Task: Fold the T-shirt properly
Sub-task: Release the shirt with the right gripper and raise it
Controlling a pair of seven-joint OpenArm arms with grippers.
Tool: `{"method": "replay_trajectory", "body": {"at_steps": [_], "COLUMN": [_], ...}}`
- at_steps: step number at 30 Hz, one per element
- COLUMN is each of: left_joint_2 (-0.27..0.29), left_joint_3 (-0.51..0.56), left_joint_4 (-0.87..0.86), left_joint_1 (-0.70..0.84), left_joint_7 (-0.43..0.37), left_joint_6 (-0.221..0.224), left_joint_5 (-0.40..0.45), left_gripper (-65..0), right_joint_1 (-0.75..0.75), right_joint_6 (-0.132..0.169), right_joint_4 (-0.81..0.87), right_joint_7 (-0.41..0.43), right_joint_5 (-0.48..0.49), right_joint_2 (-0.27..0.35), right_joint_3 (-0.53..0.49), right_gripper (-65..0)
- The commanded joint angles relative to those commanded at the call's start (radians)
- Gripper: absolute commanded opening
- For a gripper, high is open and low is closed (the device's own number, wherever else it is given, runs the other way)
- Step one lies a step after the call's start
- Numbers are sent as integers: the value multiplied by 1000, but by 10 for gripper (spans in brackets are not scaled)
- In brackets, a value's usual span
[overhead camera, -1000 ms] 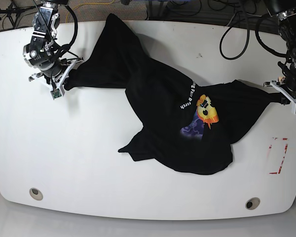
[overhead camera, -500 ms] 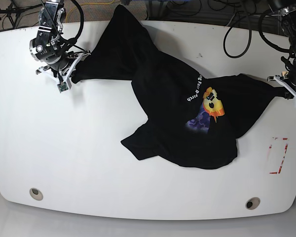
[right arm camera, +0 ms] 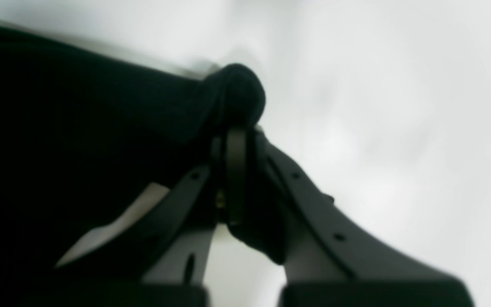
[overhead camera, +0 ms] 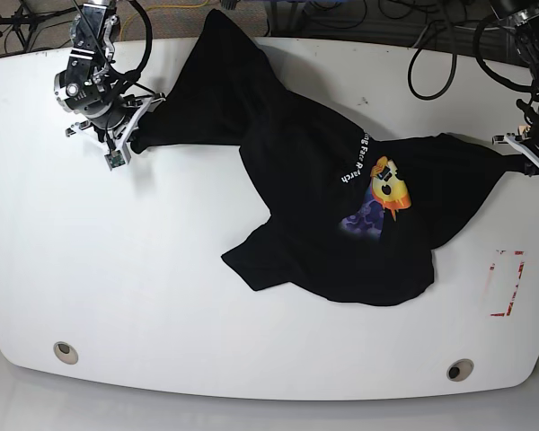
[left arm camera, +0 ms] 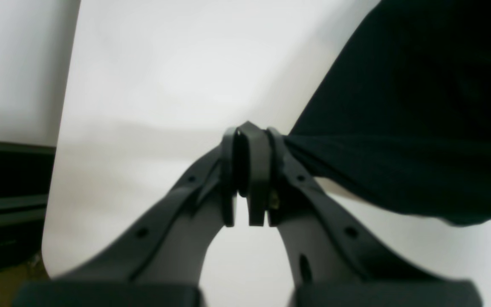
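The black T-shirt (overhead camera: pixel 296 171) lies crumpled and stretched across the white table (overhead camera: pixel 144 269), its yellow-orange face and purple graphic (overhead camera: pixel 375 197) facing up beside white lettering. My left gripper (overhead camera: pixel 527 164) at the base view's right edge is shut on a corner of the cloth (left arm camera: pixel 356 166); in the left wrist view its fingertips (left arm camera: pixel 249 140) are pressed together with fabric pulled off to the right. My right gripper (overhead camera: pixel 130 139) at the far left is shut on a bunched tip of the T-shirt (right arm camera: pixel 237 94), black cloth wrapping its fingers (right arm camera: pixel 232 170).
A red rectangular outline (overhead camera: pixel 506 283) is marked on the table near the right edge. Two round holes (overhead camera: pixel 66 351) (overhead camera: pixel 459 370) sit near the front edge. Cables (overhead camera: pixel 431 36) run behind the table's back edge.
Both grippers have pulled the T-shirt toward the back and slightly right over the last second; the right gripper moved slightly back and to the right. Little has shifted in the last half second.
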Motion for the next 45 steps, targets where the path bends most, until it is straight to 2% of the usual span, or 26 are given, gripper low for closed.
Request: {"method": "replay_trajectory", "body": {"at_steps": [10, 13, 17, 21, 41, 43, 45], "left_joint_2": [0, 0, 0, 0, 2, 2, 2], "left_joint_3": [0, 0, 5, 6, 6, 6, 6], "left_joint_4": [2, 2, 2, 2, 3, 3, 3], "left_joint_1": [0, 0, 0, 0, 0, 0, 0], "left_joint_7": [0, 0, 0, 0, 2, 5, 18], "left_joint_6": [0, 0, 0, 0, 0, 0, 0], "left_joint_5": [0, 0, 0, 0, -2, -2, -2], "left_gripper": [-626, -626, -626, -624, -617, -596, -543], "right_joint_1": [-2, -2, -2, 5, 40, 55, 69], "right_joint_6": [0, -5, -5, -3, 0, 0, 0], "right_joint_4": [2, 5, 5, 8, 141, 141, 138], "right_joint_7": [0, 0, 0, 0, -2, -2, -2], "right_joint_5": [3, 8, 8, 3, 9, 9, 9], "right_joint_2": [-2, -2, -2, -26, -68, -69, -69], "right_joint_3": [-2, -2, -2, 5, -2, -2, -2], "right_gripper": [-634, -596, -433, -312, -308, -308, -308]}}
